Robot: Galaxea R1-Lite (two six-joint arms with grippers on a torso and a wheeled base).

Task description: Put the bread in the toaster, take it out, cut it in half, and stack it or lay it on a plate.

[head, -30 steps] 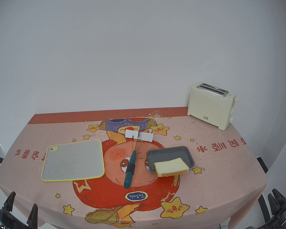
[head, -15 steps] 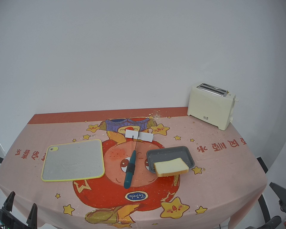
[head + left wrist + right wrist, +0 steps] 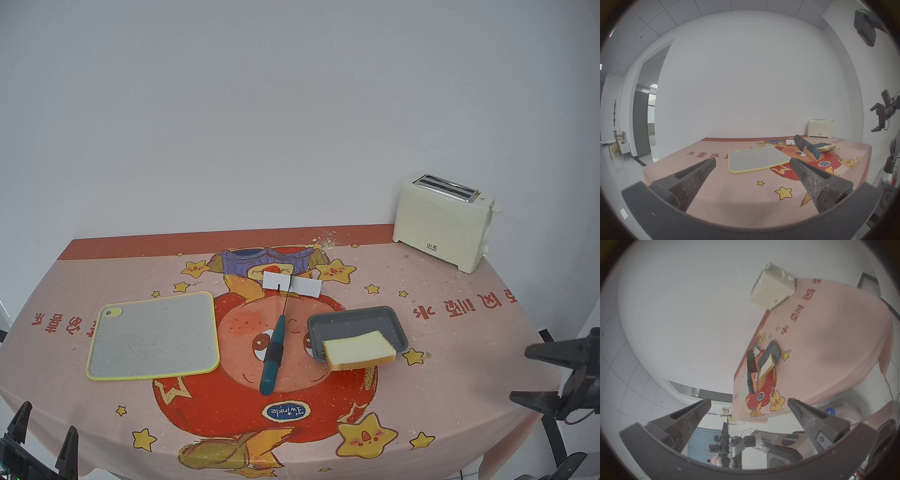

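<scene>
pale bread (image 3: 359,350) on grey tray (image 3: 350,322) beside teal knife (image 3: 270,365). right gripper (image 3: 522,374) and left gripper (image 3: 49,419) spread wide, holding nothing.

Left gripper (image 3: 45,431) open, low; right gripper (image 3: 522,374) open.

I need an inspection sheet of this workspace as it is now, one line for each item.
surface: table under a printed pink cloth
job's things: bread on the grey tray, overhanging its near rim; knife left of the tray; board at left; toaster far right
clutter: crumbs; white card at the knife's tip
grippers: left gripper by the near-left edge, right gripper off the right edge; jaws open, holding nothing
cables: thin cord past the cloth's corner
surroundings: white wall
</scene>
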